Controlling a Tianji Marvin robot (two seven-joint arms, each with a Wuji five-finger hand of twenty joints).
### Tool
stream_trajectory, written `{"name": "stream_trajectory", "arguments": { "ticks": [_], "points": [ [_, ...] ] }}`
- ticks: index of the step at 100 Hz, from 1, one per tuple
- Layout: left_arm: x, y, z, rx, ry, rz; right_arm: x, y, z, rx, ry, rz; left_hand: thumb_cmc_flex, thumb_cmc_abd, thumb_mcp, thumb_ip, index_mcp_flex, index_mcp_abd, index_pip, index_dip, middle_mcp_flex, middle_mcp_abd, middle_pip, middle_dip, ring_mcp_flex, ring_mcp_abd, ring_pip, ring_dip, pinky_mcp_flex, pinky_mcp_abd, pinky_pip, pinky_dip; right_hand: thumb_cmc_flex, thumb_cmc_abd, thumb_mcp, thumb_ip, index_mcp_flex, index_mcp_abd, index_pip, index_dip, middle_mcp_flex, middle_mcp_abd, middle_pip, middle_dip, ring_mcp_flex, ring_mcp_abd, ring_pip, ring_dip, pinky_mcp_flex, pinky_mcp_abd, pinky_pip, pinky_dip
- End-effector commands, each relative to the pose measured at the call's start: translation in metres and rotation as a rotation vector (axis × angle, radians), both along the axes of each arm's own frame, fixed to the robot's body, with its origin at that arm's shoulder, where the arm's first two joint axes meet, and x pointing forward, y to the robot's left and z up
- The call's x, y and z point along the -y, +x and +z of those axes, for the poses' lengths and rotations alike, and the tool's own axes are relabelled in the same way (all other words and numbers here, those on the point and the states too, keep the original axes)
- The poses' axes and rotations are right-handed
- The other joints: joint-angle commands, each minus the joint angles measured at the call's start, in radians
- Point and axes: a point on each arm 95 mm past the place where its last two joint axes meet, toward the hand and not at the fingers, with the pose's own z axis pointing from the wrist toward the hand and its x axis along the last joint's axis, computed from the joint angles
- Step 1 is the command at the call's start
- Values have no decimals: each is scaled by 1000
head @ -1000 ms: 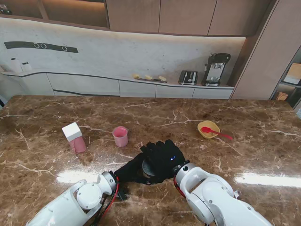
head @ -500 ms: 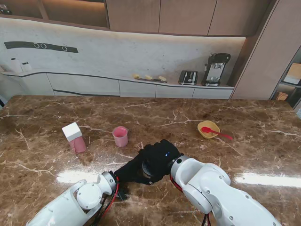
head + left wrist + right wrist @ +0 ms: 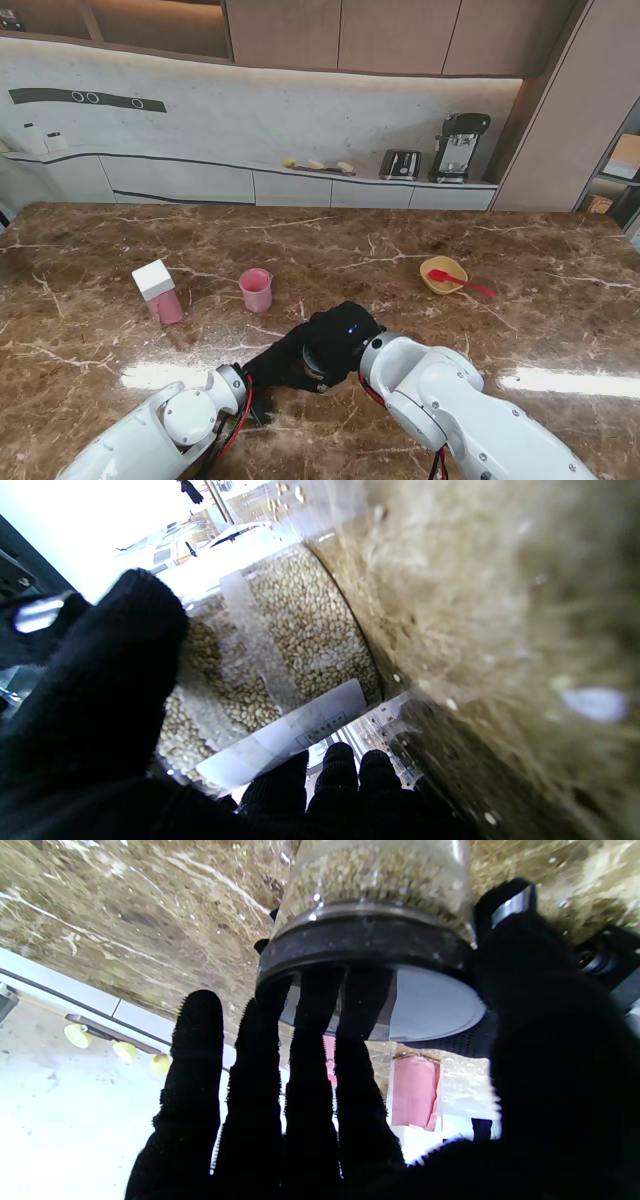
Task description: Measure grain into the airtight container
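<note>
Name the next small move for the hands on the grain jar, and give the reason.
Probably twist the lid off with the right hand. The left hand already grips the grain jar around its body, the right hand's fingers lie over the black lid, and the lid looks seated on the jar.

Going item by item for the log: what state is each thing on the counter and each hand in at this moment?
Grain jar: filled with grain, lid on, held between both hands.
Jar lid: on the jar, right hand's fingers across it.
Left hand: shut on the jar's body.
Right hand: over the lid, gripping it.
Pink cup: upright, open, untouched.
Pink container: upright, white lid on.
Yellow bowl: red spoon resting in it.
</note>
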Motion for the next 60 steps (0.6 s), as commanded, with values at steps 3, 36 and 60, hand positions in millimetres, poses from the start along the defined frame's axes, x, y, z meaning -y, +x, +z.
{"name": "stream_trajectory", "arguments": {
  "ticks": [3,36,60],
  "points": [
    [-16,-27,-41,-107,83,8,4,-4,-12,-21,11,-13,37,138,72,71,100,-40,82,1,-31,0,-8,-2,-36,179,-9,5,98,415,111,13,-25,-113,420,-54,40,-32,49,24,38,-27,37,39,62,-46,55,35,31,-9,63,-16],
    [-16,-28,-41,-107,84,4,6,-7,-11,-24,119,-36,35,138,73,71,95,-46,81,1,-30,-1,-9,-4,-35,179,-9,5,98,414,111,13,-22,-140,511,-67,63,-42,82,50,60,-39,85,81,72,-45,71,44,44,-9,85,-22],
    [-16,-28,-41,-107,85,2,9,-10,-16,-15,157,-59,35,138,75,71,94,-45,80,1,-31,-1,-9,-4,-36,180,-10,4,98,415,111,13,-31,-156,518,-71,35,-26,73,53,27,-34,91,90,56,-45,74,45,42,-9,87,-28]
  ]
}}
